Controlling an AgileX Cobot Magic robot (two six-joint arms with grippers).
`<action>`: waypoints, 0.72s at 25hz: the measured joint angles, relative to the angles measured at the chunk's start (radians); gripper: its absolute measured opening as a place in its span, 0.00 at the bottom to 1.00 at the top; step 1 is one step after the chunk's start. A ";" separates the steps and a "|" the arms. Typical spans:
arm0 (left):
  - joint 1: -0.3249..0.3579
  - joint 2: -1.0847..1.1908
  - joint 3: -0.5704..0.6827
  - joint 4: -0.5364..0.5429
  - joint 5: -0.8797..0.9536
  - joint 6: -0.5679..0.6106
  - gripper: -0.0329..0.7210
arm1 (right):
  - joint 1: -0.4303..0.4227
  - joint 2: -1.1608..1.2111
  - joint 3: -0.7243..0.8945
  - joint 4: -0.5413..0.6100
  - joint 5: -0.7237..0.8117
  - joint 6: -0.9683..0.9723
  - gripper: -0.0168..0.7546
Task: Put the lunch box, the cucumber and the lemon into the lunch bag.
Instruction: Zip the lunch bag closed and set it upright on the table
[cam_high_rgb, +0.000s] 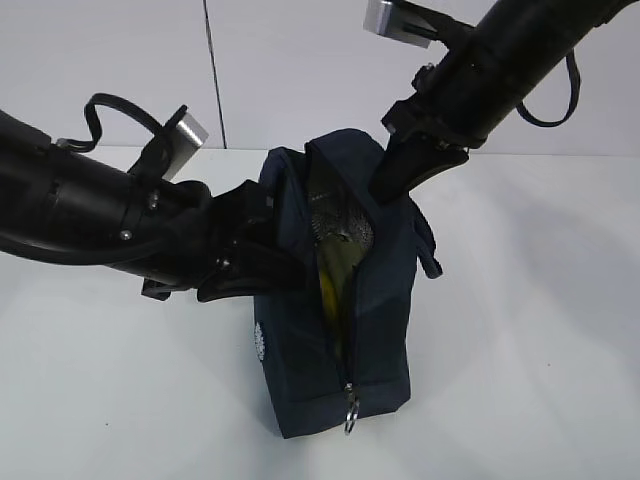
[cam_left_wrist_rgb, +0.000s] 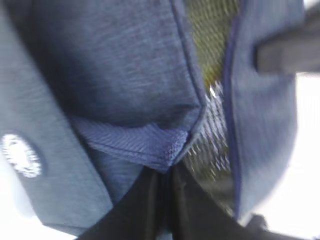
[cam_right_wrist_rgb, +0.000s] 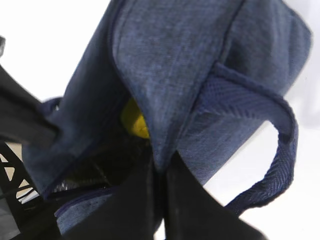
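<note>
Exterior view: upright lunch bag (cam_high_rgb: 375, 340), opening running toward camera, both jaws clenched on its rims, apparently.

Inside the lunch bag (cam_high_rgb: 345, 330), a yellow patch of the lemon (cam_right_wrist_rgb: 134, 120), an olive-green area and the silvery lining are seen; the rest is hidden by fabric. The lunch box and cucumber cannot be made out; the left wrist view is blurred, and both arms are cut off by the exterior view's edges.

arms: 2, black, thick tubular links
cables: black loops beside each wrist
wrist cameras: silver-grey boxes
screws: small silver heads on left arm housing
fingers: black, tapered
</note>
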 joint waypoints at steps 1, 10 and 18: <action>-0.002 0.000 0.000 -0.002 -0.011 0.002 0.06 | 0.000 0.000 0.000 0.000 0.000 0.000 0.05; 0.012 0.000 0.000 0.032 -0.114 0.006 0.06 | 0.000 0.000 0.035 0.017 -0.008 -0.011 0.05; 0.013 0.000 -0.009 0.044 -0.166 0.012 0.06 | 0.000 0.000 0.035 0.024 -0.034 -0.026 0.05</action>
